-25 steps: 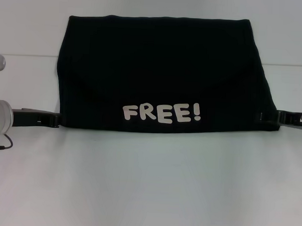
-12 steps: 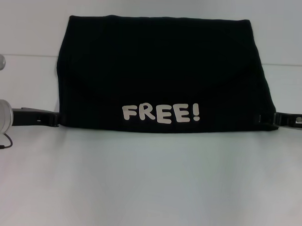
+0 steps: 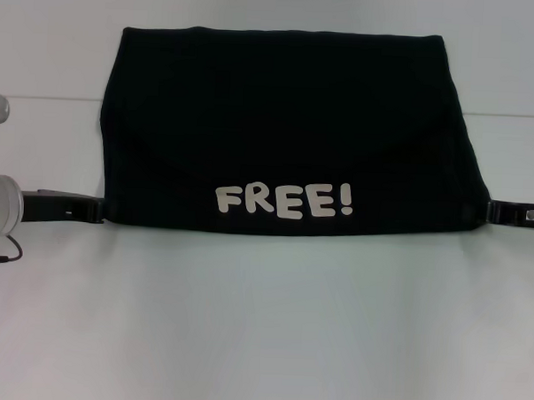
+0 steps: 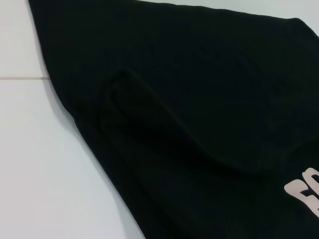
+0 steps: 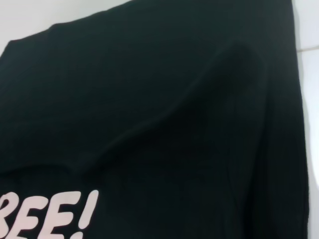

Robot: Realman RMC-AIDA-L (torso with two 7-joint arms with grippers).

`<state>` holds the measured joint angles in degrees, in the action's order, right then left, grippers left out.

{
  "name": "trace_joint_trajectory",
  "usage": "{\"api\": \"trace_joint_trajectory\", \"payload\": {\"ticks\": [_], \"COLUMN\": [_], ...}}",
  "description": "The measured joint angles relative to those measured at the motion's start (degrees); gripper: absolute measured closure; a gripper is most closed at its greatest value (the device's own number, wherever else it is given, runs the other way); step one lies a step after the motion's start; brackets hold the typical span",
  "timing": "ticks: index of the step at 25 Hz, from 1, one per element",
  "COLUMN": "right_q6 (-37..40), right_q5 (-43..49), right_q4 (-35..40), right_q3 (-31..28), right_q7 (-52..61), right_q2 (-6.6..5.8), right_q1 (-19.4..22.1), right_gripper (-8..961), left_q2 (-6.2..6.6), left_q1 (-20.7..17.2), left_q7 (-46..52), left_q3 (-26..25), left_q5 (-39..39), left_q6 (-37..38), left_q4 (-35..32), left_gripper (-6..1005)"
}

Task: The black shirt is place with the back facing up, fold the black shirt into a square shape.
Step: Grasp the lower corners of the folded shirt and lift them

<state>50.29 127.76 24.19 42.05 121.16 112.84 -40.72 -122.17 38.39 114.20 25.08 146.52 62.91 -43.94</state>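
The right gripper (image 3: 490, 212) is still at the folded black shirt's (image 3: 288, 121) near-right corner, jaw states unclear, long axis left-right.

One legible text only: "FREE!" (image 3: 286, 201), in pale block capitals, is showing on the black shirt (image 3: 288, 121). In the head view the word is sitting centred along the near folded edge of the shirt, reading upright toward the camera. The left wrist view is catching only a cut-off fragment of pale lettering (image 4: 304, 195) on the black shirt (image 4: 189, 99), not readable there. The right wrist view is showing "REE!" (image 5: 47, 214) on the same fabric, first letter cropped. No other labels, brands or numbers are readable.
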Motion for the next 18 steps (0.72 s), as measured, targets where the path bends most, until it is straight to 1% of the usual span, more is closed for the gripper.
{"api": "trace_joint_trajectory", "payload": {"ticks": [2,5,8,11,15,18], "right_q6": [0.53,1.58,3.10,6.19,10.00,13.24], "right_q5": [-0.36,-0.50,-1.31,-4.13,-7.69,-8.69], "right_q4": [0.02,0.04,0.06,0.11,0.16,0.25], "right_q3": [-0.52,-2.10,-4.16,-5.95,-8.12,-9.33], "right_q7": [-0.91,-2.45,-4.29,-7.78,-11.75,-14.14], "right_q2": [0.00,0.00,0.00,-0.04,-0.52,-0.71], "right_q1": [0.08,0.57,1.62,3.56,6.48,8.35], "right_gripper": [704,914,917,919,919,919], "left_q2": [0.00,0.00,0.00,-0.13,-0.32,-0.35], "left_q1": [0.04,0.09,0.06,-0.42,-2.21,-3.61], "left_q7": [0.10,0.15,0.29,1.29,1.80,1.33], "left_q3": [-0.01,-0.03,-0.04,-0.03,-0.03,-0.06], "left_q5": [0.00,-0.02,-0.23,-0.14,0.16,-0.09], "left_q6": [-0.06,-0.07,0.03,2.11,8.54,12.74], "left_q4": [0.00,0.00,-0.04,-1.12,-4.61,-6.85], "left_gripper": [987,987,987,986,986,986]}}
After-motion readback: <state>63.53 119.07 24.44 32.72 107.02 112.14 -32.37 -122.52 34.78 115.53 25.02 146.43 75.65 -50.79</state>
